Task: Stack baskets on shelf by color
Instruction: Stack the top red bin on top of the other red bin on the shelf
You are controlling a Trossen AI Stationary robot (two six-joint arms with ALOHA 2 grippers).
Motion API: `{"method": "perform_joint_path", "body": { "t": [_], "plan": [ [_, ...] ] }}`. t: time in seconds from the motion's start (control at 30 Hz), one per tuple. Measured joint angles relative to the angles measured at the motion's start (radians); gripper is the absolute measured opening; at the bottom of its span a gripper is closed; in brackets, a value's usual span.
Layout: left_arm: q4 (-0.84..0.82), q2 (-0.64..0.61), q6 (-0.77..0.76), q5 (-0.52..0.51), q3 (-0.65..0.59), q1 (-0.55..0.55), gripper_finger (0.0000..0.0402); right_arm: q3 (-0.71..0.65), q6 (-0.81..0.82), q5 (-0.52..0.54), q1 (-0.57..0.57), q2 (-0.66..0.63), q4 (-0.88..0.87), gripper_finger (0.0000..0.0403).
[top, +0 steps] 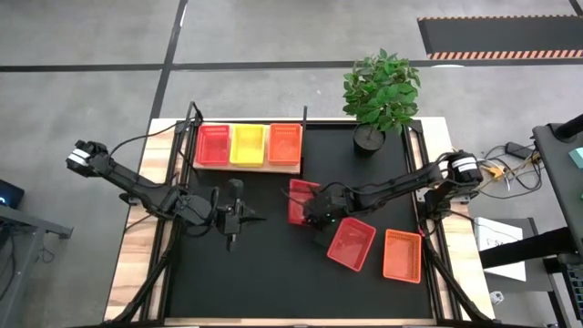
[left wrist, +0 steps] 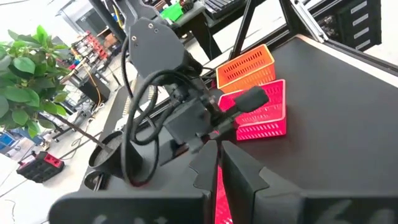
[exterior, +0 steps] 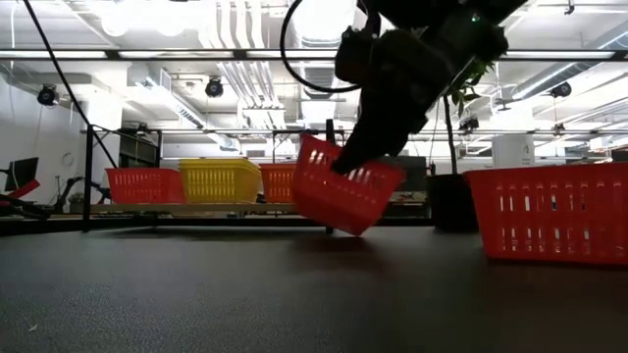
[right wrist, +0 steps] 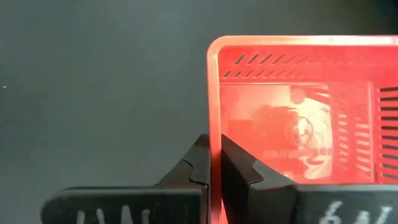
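Black mat (top: 255, 273) fills most of your table, and you've got the light-wood shelf (top: 248, 166) sitting at its upper left in the high view with three baskets side by side on it: a red one (top: 213, 145), a yellow one (top: 248, 144) and an orange one (top: 284, 142). The potted plant (top: 381, 91) stands at the mat's upper right. Lower right of the mat there's a loose red basket (top: 351, 243) and an orange basket (top: 402, 255) just beside it. Your right gripper (top: 313, 214) near the middle is pinched onto the rim of another red basket (exterior: 345, 188), tilted with one end off the mat. Your left gripper (top: 255, 217) sits clenched and empty just left of centre.
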Motion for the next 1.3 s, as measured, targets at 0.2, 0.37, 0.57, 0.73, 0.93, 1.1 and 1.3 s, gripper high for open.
{"method": "perform_joint_path", "body": {
  "t": [0.2,0.37,0.57,0.73,0.93,1.1,1.3],
  "plan": [
    [-0.002,0.0,-0.035,0.0,0.0,0.0,0.0005,0.0,-0.004,0.001,-0.001,0.031,0.038,0.0035],
    [-0.002,0.0,-0.054,0.0,0.0,0.0,0.0005,0.0,-0.023,0.002,-0.001,0.037,0.046,0.0087],
    [0.002,0.0,-0.09,0.0,0.0,0.0,0.0005,0.0,-0.037,0.002,-0.001,-0.002,0.013,0.0133],
    [0.017,0.022,-0.177,0.0,0.0,0.0,0.0005,0.0,-0.112,0.003,0.009,-0.084,-0.056,0.0143],
    [0.206,0.175,-0.183,0.0,0.0,0.0,0.0005,-0.001,-0.288,0.011,0.036,-0.167,-0.022,0.0132],
    [0.305,0.319,-0.197,-0.048,0.015,0.009,0.0005,-0.001,-0.43,0.011,0.039,-0.235,0.005,0.0118],
    [0.309,0.46,-0.305,-0.052,0.063,0.051,0.0005,-0.008,-0.489,0.013,0.039,-0.322,0.006,0.0099]
  ]
}}
